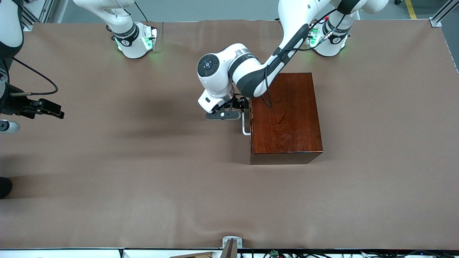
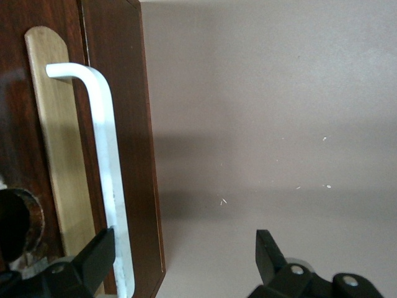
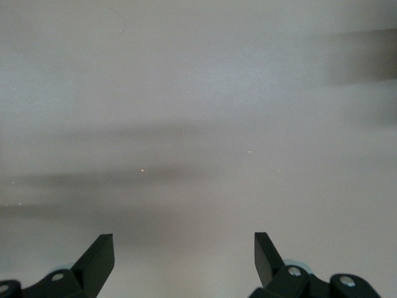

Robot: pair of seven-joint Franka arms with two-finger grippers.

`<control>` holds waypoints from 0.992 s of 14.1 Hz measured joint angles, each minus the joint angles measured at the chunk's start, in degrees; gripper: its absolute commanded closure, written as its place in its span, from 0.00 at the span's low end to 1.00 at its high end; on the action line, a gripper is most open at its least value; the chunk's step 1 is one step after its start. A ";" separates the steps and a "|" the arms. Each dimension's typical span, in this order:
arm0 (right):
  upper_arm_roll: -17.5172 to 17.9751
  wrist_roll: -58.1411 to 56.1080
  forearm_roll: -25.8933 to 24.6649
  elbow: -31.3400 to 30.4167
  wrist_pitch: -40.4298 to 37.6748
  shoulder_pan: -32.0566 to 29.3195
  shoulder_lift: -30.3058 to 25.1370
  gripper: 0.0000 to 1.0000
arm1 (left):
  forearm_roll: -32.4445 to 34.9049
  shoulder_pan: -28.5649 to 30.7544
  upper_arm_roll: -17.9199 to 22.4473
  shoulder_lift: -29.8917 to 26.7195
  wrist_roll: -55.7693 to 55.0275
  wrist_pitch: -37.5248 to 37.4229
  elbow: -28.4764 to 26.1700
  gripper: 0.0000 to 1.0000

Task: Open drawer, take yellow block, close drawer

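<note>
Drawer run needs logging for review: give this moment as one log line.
pale wood drawer in dark reddish-brown box: shut | left gripper: open at white bar handle | right gripper: open, waiting | yellow block: unseen

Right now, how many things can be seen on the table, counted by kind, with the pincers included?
Wooden box with shut drawer: 1
White handle: 1
Pincers: 2, the left pincer open at the handle, the right pincer open over bare table at the right arm's end
Yellow blocks visible: 0
Total: 4
</note>
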 measured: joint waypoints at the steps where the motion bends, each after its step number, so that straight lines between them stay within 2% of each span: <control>1: 0.00 0.00 0.00 0.00 0.00 0.00 0.00 0.00 | 0.03 0.08 0.02 0.00 0.00 0.01 0.05 0.00; 7: 0.00 0.00 0.00 0.00 0.00 0.00 0.00 0.00 | 2.88 0.68 0.14 0.00 0.00 -0.04 0.11 0.00; 14: 0.00 0.00 0.00 0.00 0.00 0.00 0.00 0.00 | 2.92 -0.04 0.16 1.66 0.00 0.03 -0.15 0.00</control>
